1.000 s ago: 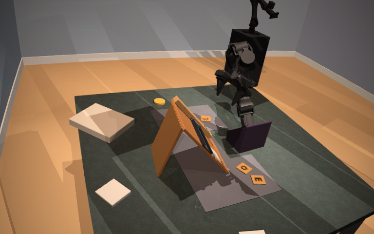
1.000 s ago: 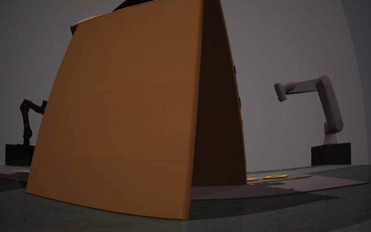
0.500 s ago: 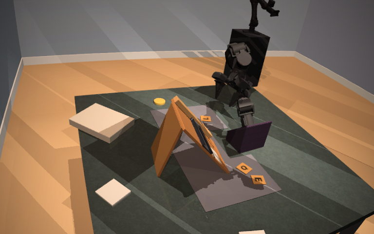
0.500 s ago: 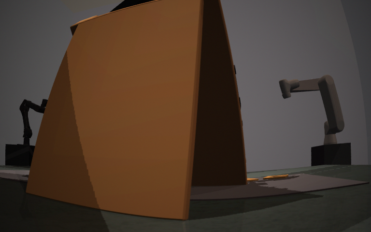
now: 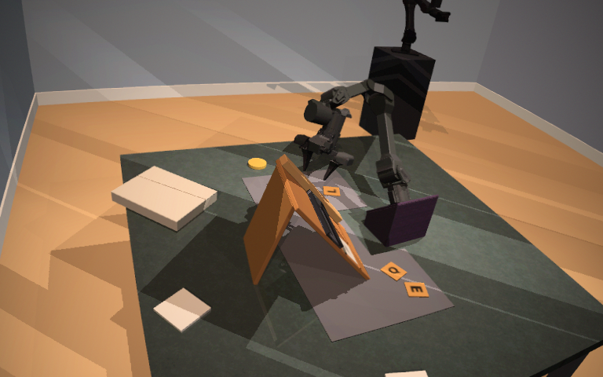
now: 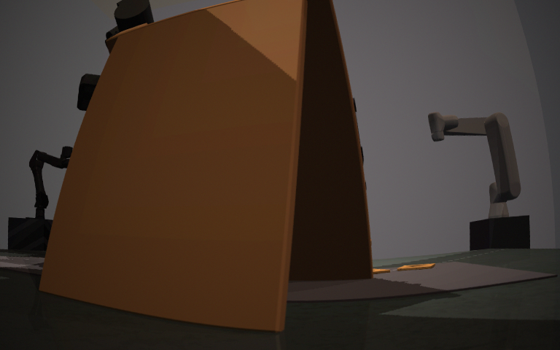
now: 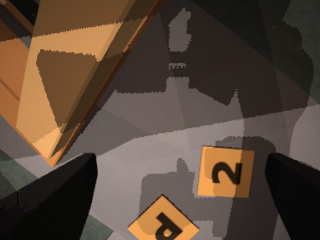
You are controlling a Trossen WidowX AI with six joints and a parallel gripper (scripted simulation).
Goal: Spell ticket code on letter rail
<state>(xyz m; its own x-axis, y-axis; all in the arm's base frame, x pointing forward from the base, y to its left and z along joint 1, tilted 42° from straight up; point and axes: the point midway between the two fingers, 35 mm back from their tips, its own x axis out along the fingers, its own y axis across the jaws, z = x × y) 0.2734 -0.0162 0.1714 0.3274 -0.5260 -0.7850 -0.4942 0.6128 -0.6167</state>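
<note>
The gripper (image 7: 180,220) hangs above the grey mat (image 7: 200,114) behind the board (image 5: 284,213), fingers apart and holding nothing, partly narrowed as if sizing for a tile. The wrist view shows two tiles flat on the mat between the fingers: the "2" tile (image 7: 226,172) and the "P" tile (image 7: 163,227). The board stands as a tent so its rail (image 5: 324,217) faces the arm. The top view shows two more tiles: "Q" (image 5: 393,270), "E" (image 5: 416,290). No tile can be made out in the rail.

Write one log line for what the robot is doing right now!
gripper: open, empty | above: tile 2, tile P on mat | board: upright | rail: no tiles seen
</note>
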